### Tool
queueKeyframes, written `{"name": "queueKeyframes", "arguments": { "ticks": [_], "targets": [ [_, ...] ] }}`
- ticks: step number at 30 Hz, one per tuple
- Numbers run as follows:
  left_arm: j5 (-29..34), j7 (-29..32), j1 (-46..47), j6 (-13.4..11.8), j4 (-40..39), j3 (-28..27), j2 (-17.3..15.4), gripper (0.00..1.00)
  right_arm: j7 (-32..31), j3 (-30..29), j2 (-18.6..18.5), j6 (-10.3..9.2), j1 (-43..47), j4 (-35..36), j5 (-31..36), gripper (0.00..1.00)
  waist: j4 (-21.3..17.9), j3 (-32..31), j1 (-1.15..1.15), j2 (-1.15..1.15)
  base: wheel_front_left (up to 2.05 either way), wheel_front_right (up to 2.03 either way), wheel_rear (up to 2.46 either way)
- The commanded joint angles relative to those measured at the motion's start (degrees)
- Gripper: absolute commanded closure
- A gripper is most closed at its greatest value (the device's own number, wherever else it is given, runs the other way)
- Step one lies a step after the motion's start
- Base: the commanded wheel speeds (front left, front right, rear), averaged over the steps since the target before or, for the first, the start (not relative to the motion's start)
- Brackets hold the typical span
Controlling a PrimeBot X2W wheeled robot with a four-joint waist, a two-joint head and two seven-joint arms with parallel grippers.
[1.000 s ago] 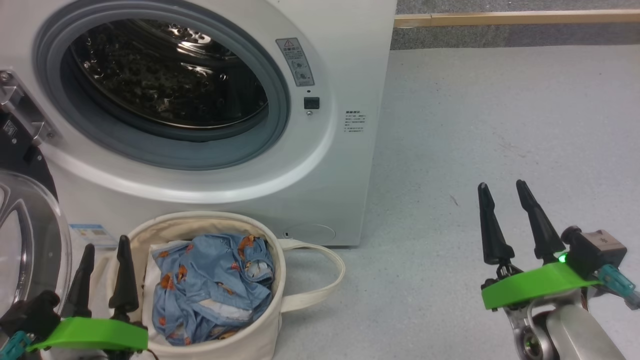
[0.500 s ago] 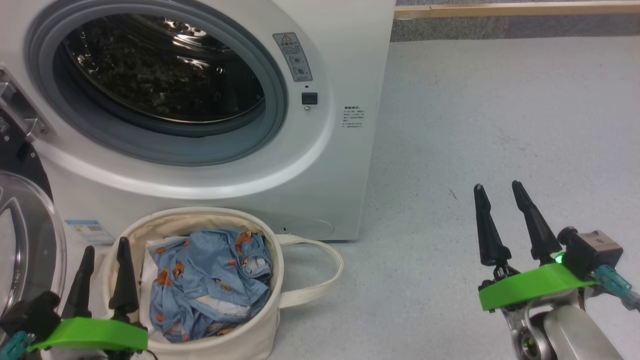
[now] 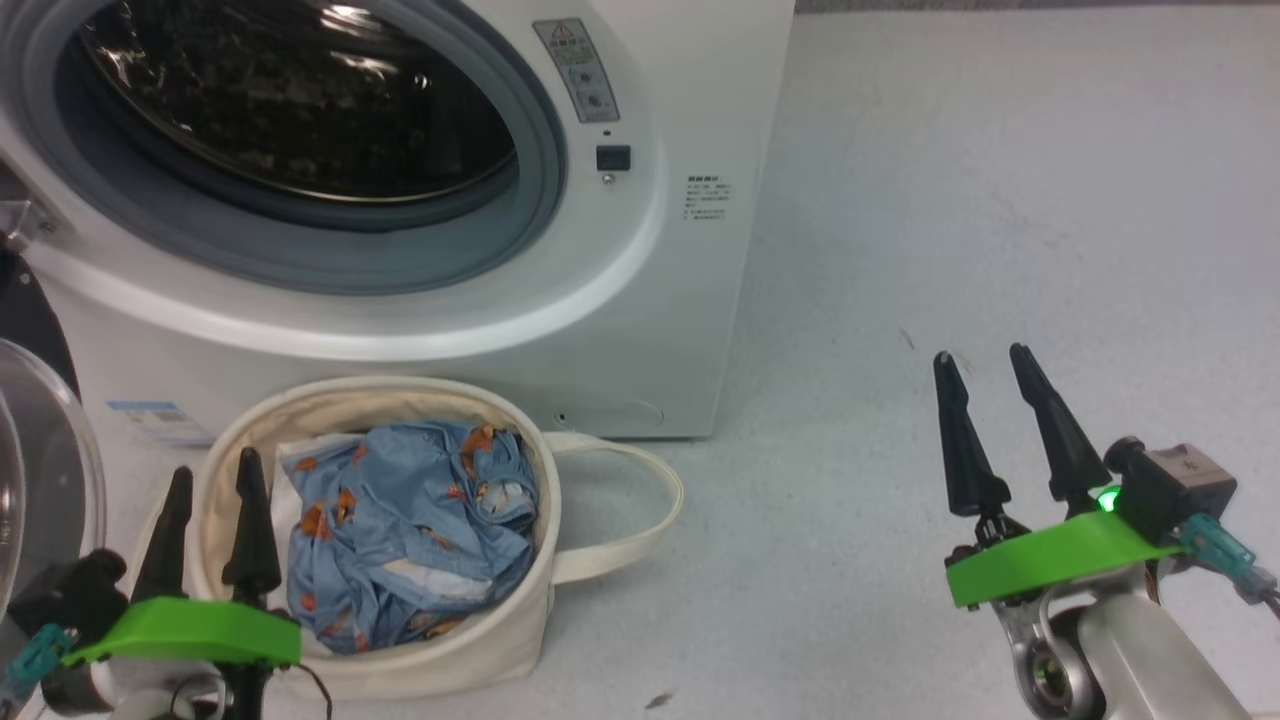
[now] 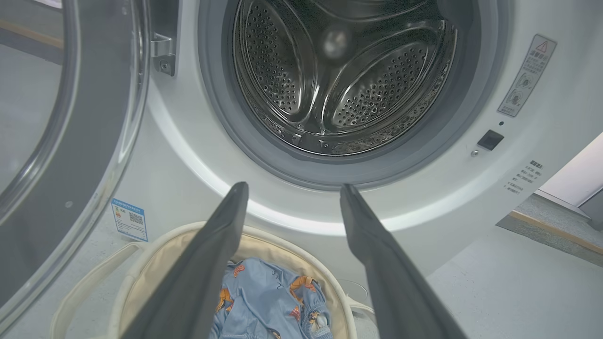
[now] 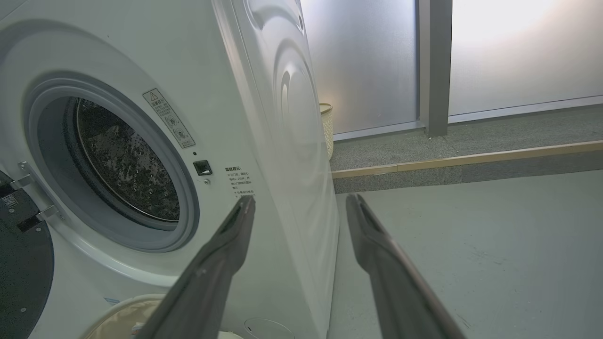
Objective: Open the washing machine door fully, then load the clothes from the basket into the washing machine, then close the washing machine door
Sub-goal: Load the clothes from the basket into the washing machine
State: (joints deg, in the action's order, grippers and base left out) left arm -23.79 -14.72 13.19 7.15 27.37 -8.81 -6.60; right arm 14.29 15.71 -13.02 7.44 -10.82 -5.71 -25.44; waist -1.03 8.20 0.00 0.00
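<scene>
The white washing machine (image 3: 690, 120) stands open, its steel drum (image 4: 339, 70) empty behind the grey gasket. Its door (image 3: 40, 470) is swung out to the left, the black rim (image 4: 80, 155) and clear glass showing in the left wrist view. On the floor before the machine sits the cream basket (image 3: 480, 640) holding light blue bear-print clothes (image 3: 400, 530). My left gripper (image 3: 213, 475) hovers open at the basket's left rim, nothing between its fingers. My right gripper (image 3: 984, 360) is open over bare floor, well right of the basket.
A blue label sticker (image 3: 145, 420) sits low on the machine's front. The basket's loop handle (image 3: 640, 500) lies on the grey floor toward the right. A wooden strip (image 5: 471, 160) and frosted wall panels run behind the machine, with a woven bin (image 5: 326, 127) beside it.
The head camera has tilted down, so the machine and basket sit higher in the picture. Both grippers stay open in much the same places.
</scene>
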Motion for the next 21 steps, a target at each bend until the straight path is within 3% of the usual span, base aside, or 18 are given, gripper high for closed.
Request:
{"name": "queueKeyframes", "arguments": {
  "ticks": [1, 12, 21],
  "targets": [
    [0.2, -0.3, 2.9, 0.3, -0.7, -2.2, -0.9, 0.0, 0.7, 0.7, -0.7, 0.05, -2.0, 1.9, 0.6, 0.0, -0.2, 1.4, 0.0, 0.0, 0.0, 0.0, 0.0],
    [2.0, -0.3, 12.0, 0.3, 10.6, -1.8, -1.1, 0.0, 0.7, -1.3, 0.2, 0.05, -4.5, 4.1, 0.8, 0.0, -1.0, 11.0, 0.0, 0.0, 0.0, 0.0, 0.0],
    [0.7, -0.3, 21.0, 0.3, 26.9, 1.5, -1.8, 0.0, 0.7, -1.6, 0.3, 0.05, -7.4, 5.7, 1.3, 0.0, -3.2, 19.1, 0.0, 0.0, 0.0, 0.0, 0.0]
  ]
}}
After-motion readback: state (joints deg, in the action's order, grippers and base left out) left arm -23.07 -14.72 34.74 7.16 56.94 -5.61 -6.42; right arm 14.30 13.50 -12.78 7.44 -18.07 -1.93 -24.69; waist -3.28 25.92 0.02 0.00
